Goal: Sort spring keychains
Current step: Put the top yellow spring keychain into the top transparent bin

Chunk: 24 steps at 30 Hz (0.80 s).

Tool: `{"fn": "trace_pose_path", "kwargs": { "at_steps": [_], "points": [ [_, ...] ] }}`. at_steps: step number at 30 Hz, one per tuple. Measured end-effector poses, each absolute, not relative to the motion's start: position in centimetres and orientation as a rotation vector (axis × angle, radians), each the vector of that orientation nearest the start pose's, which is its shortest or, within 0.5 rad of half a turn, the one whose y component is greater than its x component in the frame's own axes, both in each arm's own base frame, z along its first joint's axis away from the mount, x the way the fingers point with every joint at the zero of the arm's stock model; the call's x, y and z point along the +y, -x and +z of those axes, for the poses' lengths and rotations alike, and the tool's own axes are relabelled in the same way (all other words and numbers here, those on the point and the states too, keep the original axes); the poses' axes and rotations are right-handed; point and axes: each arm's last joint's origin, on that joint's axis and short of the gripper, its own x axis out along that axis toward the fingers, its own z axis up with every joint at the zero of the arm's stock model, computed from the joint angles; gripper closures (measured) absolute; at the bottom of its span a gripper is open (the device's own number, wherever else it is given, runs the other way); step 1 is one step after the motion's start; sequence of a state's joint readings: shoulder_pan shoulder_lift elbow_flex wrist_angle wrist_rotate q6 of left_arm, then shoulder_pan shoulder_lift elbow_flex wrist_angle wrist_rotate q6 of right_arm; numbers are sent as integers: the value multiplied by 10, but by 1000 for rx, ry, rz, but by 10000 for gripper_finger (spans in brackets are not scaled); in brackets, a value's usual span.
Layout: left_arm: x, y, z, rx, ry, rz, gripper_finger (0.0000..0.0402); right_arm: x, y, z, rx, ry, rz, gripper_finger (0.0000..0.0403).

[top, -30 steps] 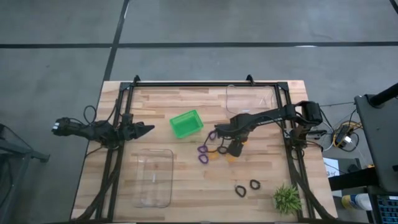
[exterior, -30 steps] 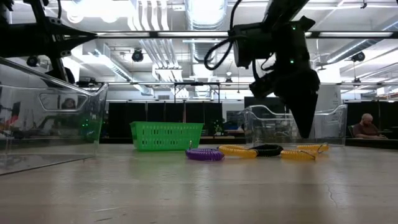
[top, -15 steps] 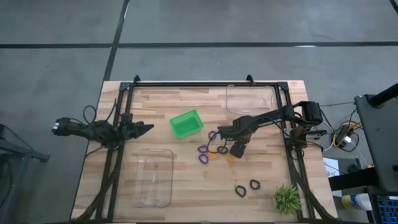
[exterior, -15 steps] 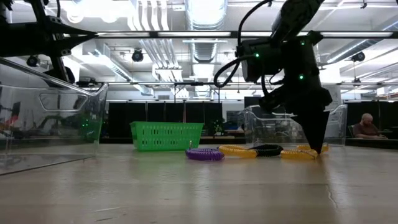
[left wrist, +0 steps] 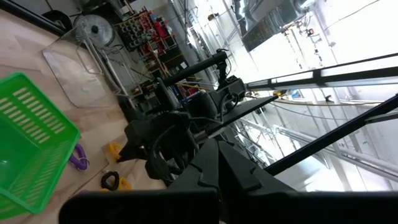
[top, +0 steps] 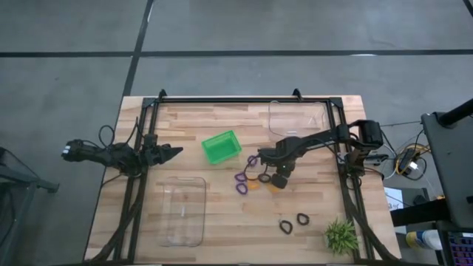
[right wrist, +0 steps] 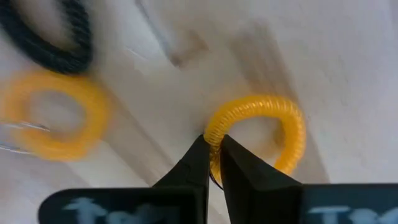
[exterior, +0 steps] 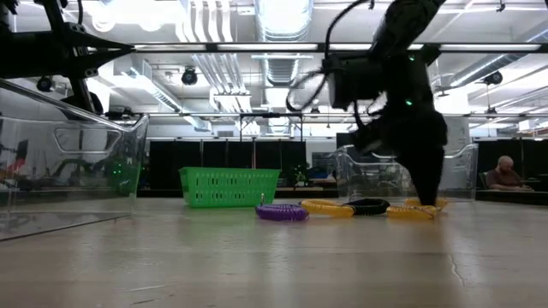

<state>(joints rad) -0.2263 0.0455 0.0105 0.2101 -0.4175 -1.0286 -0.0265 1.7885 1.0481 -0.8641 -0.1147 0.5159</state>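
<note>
Spring keychains lie in a group mid-table: purple ones (top: 242,178), a black one (top: 264,177) and orange ones (top: 255,185). Two more black ones (top: 286,227) lie nearer the front. My right gripper (top: 277,182) points down at the group's right end, shut on an orange keychain (right wrist: 292,134) that lies flat on the wood (exterior: 409,211). My left gripper (top: 178,152) waits shut at the table's left side, level, above the table and touching nothing. My right gripper pinches the orange keychain's coil at one spot on the ring (right wrist: 216,138) between its two fingertips. The fingers come from above, pointing down, and lie across the coil. The ring lies flat on the table.
A green bin (top: 222,146) stands left of the group. One clear container (top: 299,118) sits at the far right and another (top: 183,210) at the near left. A small green plant (top: 340,236) stands at the near right corner. Black rails (top: 347,185) run along the table's sides.
My right gripper has come down to the table at the orange keychain on the group's right end and has taken hold of its coil. The keychains lie where they were.
</note>
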Motion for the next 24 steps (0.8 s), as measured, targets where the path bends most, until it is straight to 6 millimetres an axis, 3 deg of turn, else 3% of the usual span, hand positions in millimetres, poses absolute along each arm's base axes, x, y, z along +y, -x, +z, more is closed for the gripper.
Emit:
{"fn": "trace_pose_path", "kwargs": {
  "at_steps": [5, 16, 24],
  "points": [
    [-10, -96, 183, -251, 1078, 89, 402, 0, -310, 173, 1546, -549, -283, 389],
    [-10, -96, 183, -250, 1076, 89, 402, 1, -335, 261, 1392, -564, -256, 390],
    [-10, -96, 183, -250, 1072, 89, 402, -25, -330, 286, 1399, -495, -339, 390]
  ]
}}
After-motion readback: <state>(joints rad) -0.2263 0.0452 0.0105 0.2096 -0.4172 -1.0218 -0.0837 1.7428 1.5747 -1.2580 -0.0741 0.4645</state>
